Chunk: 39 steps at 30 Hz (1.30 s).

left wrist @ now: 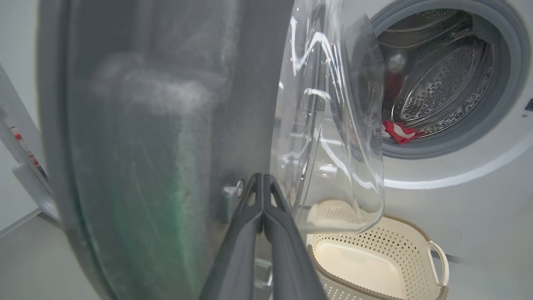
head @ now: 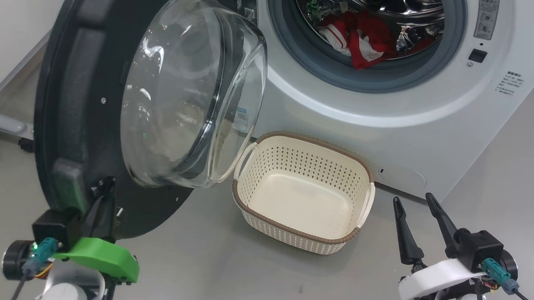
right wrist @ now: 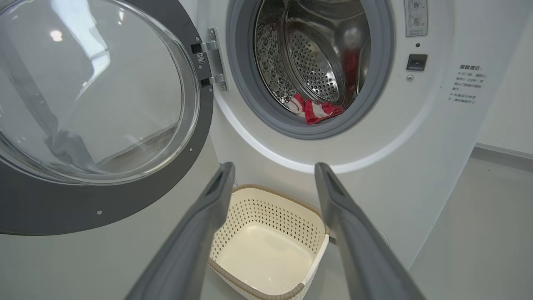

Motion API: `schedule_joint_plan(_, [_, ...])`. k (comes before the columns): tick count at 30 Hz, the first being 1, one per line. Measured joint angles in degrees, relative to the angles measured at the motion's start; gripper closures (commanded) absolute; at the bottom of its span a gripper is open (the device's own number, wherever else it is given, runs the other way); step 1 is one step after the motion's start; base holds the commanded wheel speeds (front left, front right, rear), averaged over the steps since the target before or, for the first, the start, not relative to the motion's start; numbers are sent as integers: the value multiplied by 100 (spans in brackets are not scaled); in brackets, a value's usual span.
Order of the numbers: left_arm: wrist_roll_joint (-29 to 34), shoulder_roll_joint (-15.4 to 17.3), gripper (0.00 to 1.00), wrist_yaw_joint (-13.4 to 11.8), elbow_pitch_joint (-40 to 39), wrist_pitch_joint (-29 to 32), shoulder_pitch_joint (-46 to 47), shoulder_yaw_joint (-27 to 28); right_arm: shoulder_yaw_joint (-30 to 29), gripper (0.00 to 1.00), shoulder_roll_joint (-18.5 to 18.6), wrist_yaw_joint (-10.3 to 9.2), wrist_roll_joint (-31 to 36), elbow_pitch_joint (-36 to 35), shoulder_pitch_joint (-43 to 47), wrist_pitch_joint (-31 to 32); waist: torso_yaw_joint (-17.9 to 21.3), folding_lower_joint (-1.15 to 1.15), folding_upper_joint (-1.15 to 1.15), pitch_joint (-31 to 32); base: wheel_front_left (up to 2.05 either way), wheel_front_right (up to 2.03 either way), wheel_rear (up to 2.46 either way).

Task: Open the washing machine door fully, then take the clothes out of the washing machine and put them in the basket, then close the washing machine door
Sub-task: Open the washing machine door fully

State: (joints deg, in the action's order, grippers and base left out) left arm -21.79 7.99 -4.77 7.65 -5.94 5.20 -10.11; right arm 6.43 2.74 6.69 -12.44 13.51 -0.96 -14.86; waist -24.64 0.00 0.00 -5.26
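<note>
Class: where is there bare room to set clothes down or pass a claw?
Free: inside the basket; floor between basket and right claw; drum mouth above the clothes. Crowded: left, where the washing machine door bulges toward the basket, left claw shut at its rim.

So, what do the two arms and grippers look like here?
Both grippers have two long, dark, tapering jaws on a black block with a teal cable connector. The left gripper carries a bright green cover; the right gripper a white one, with a black cable trailing off.
</note>
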Motion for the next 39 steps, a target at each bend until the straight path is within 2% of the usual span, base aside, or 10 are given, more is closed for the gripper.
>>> schedule_joint_plan(23, [-301,247,100,-101,1288,-532,858,1127,-48,0,8,30,192,-45,-198,0,116,0,0,-314,0,0,0])
schedule_joint_plan(39, [-286,229,100,-115,1528,-733,1014,1096,-53,0,9,30,236,-31,-225,0,142,0,0,-323,0,0,0])
